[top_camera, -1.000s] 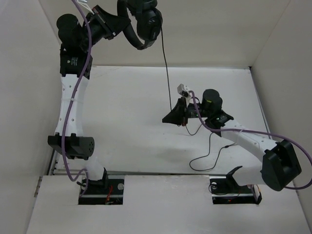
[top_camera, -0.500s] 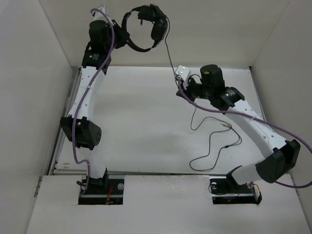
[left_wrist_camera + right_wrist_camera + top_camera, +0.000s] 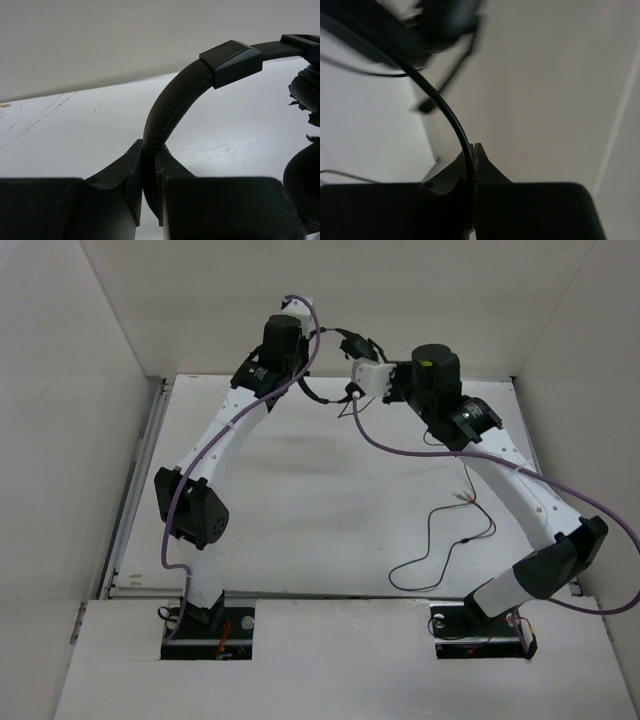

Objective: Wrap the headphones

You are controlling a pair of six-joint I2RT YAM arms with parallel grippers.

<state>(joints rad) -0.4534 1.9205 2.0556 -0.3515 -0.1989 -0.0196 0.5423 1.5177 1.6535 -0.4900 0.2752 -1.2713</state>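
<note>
Where lettering might sit on the arms, we can read none; the one mark that stands out is a yellow-green patch (image 3: 428, 362) on top of the right arm's wrist joint.

We count one pair of headphones (image 3: 352, 342), held up in the air at the far middle of the table (image 3: 300, 500), close to the far wall (image 3: 420, 290) and between the two wrists. The left gripper (image 3: 149, 151) is clamped on the headband (image 3: 172, 95), its fingers pressed flat on either side of the band, with an earcup (image 3: 305, 175) at the right edge of that view. The right gripper (image 3: 472, 149) is pinched together on the thin black cable (image 3: 445, 112), which arcs up out of the fingertips toward the blurred headset.

The one cable's slack (image 3: 440, 540) lies in loose loops on the right near part of the table, its reddish plug tips (image 3: 468, 498) beside the right arm.

Two thick purple cables, one along the left arm (image 3: 172, 515) and one along the right arm (image 3: 600, 512), hang clear of the headset. Two bases (image 3: 210, 625) sit at the near edge.
</note>
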